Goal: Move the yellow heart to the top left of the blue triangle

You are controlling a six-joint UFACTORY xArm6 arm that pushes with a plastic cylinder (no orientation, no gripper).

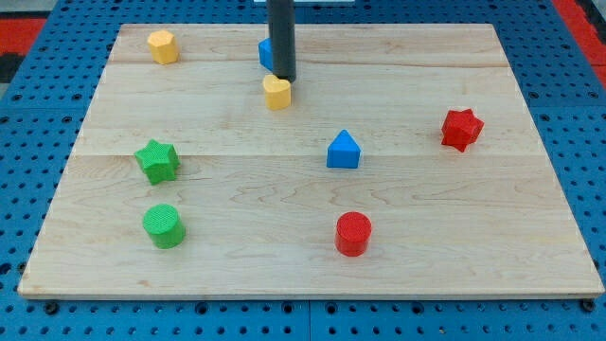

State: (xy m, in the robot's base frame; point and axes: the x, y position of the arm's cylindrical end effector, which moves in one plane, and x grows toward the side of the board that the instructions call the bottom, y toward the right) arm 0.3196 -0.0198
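Observation:
The yellow heart [276, 93] lies on the wooden board, up and to the left of the blue triangle [343, 150], which sits near the board's middle. My tip [284, 78] stands at the heart's upper right edge, touching or nearly touching it. The dark rod comes down from the view's top and partly hides a second blue block [266, 54] behind it.
A yellow hexagon [163, 45] lies at the top left. A green star [156, 160] and a green cylinder [164, 225] are on the left. A red cylinder [353, 233] is at the bottom centre, a red star [461, 129] on the right. The wooden board [492, 246] rests on blue pegboard.

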